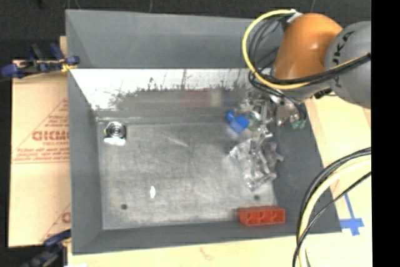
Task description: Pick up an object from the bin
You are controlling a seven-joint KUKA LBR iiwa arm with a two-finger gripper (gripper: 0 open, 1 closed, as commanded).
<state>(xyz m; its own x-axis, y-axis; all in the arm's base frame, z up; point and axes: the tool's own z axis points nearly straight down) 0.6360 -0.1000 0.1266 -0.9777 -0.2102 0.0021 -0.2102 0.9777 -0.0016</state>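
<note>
Blue piece (235,122) just beside claw (257,164)

Bin floor (181,166) lies open leftward — blue piece (235,122), clear clutter (255,166), red brick (261,216) crowd the right.

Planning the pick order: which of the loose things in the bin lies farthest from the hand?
The round silver thing in the floor's upper left corner. The blue piece, red brick and small white bit all lie closer to the hand.

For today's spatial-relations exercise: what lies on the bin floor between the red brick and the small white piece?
Nothing. In the camera view, the grey floor between the red brick and the small white piece is bare.
</note>
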